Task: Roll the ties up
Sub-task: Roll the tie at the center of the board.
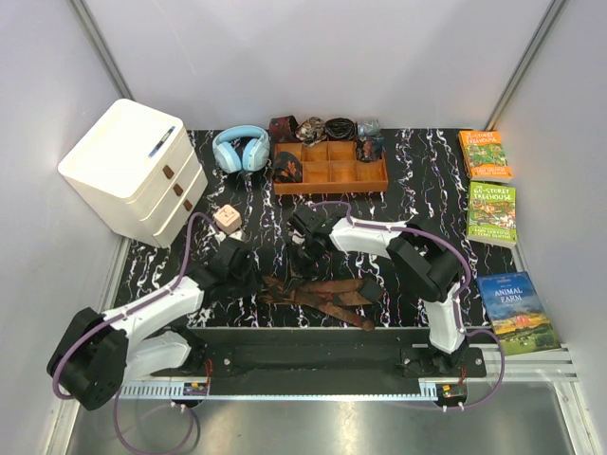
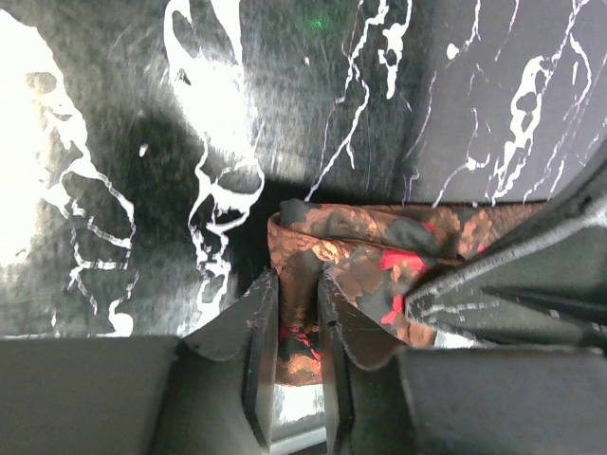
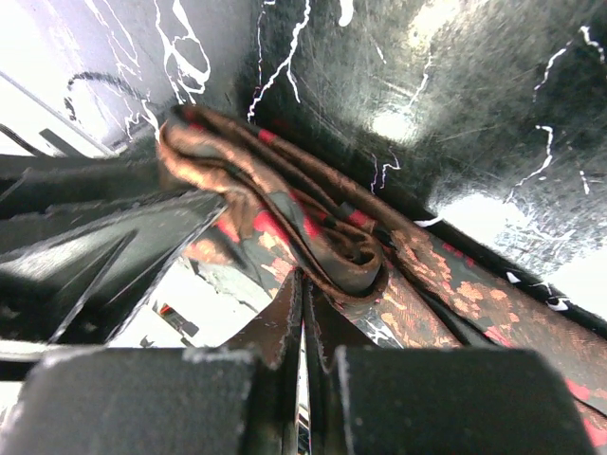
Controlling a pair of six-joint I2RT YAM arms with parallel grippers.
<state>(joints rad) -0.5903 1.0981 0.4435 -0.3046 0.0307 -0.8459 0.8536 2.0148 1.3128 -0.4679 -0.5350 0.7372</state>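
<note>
One tie (image 1: 322,294), dark brown with a reddish-tan pattern, lies loosely folded on the black marbled table near the front edge. My left gripper (image 1: 248,275) is at its left end. In the left wrist view the left gripper (image 2: 296,313) has its jaws drawn narrow with a fold of the tie (image 2: 379,237) between them. My right gripper (image 1: 305,254) reaches in from behind. The right wrist view shows the right gripper (image 3: 303,284) shut, tips against a curled fold of the tie (image 3: 332,237); whether fabric is pinched there is unclear.
An orange-brown wooden tray (image 1: 330,188) stands at the back with a dark rolled item (image 1: 289,169) in its left compartment. Blue headphones (image 1: 240,149), a white drawer unit (image 1: 133,171) and a small cube (image 1: 227,218) are on the left. Books (image 1: 492,213) line the right side.
</note>
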